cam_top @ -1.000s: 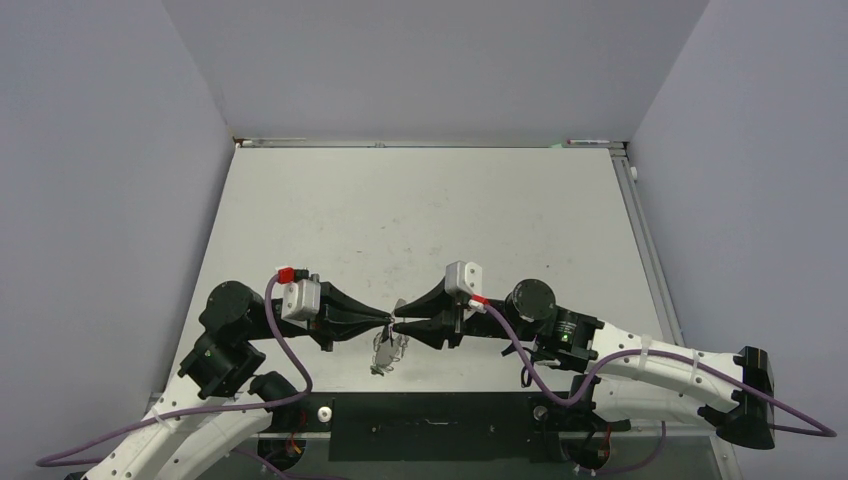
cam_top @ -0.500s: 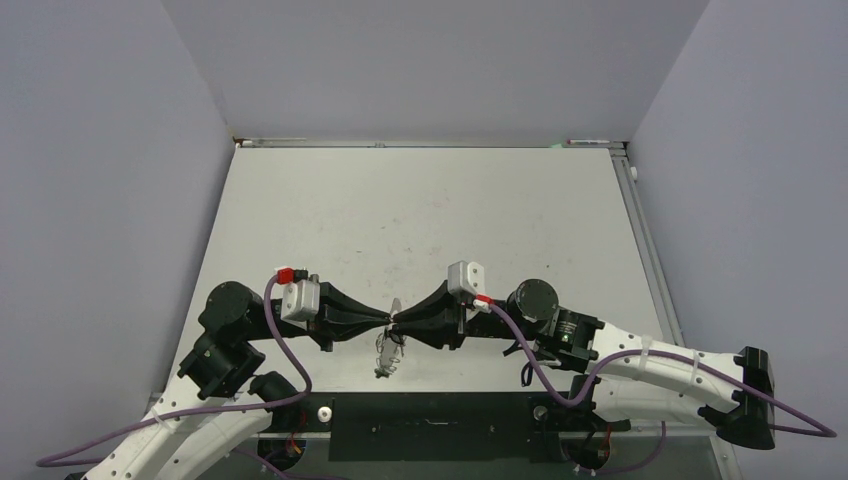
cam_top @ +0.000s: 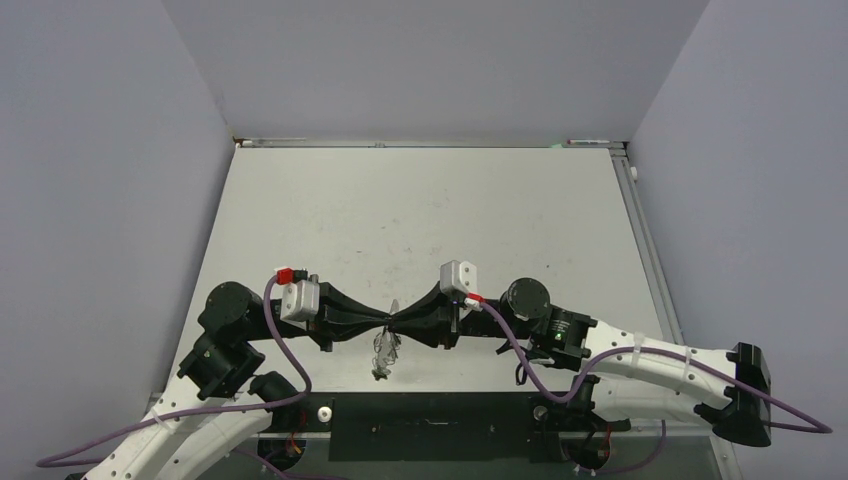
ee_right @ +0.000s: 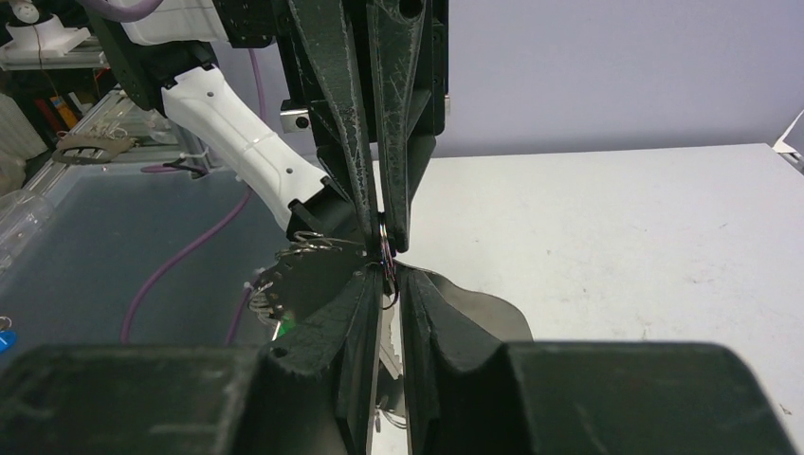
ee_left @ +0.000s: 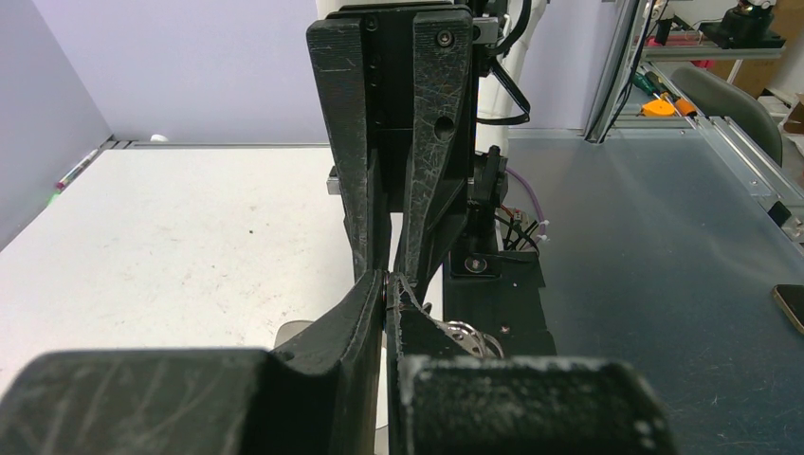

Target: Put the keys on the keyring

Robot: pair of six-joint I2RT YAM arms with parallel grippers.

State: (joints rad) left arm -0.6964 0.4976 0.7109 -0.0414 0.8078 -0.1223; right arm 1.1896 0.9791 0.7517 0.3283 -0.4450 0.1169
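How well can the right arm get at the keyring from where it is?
Probably yes, easily: the right gripper sits tip to tip with the left gripper, which pinches the keyring above the table, and nothing stands between them. Whether its fingers grip it is unclear.

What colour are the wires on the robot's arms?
Purple. The cables show best in the top external view, where they loop beside both arms.
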